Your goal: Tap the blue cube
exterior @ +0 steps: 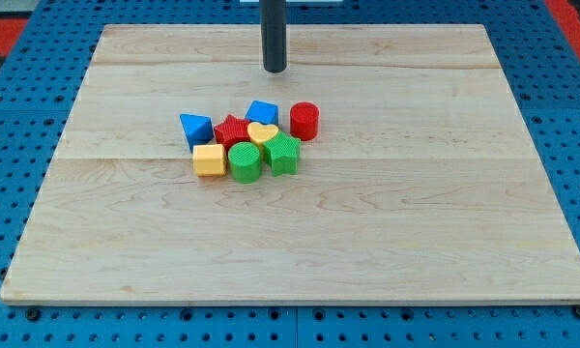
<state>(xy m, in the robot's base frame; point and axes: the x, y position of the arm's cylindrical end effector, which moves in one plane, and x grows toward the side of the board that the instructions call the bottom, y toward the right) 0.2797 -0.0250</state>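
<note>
The blue cube (263,113) sits at the top of a tight cluster of blocks near the board's middle, slightly tilted. My tip (275,70) is the lower end of a dark rod coming down from the view's top. It stands above the cube in the view, a short gap away, touching no block. Around the cube are a red star (232,130), a yellow heart (262,133) and a red cylinder (304,121).
A blue triangular block (195,129) lies at the cluster's left. A yellow cube (210,160), a green cylinder (244,161) and a green star-shaped block (283,153) form its lower row. The wooden board (416,213) lies on a blue pegboard surface.
</note>
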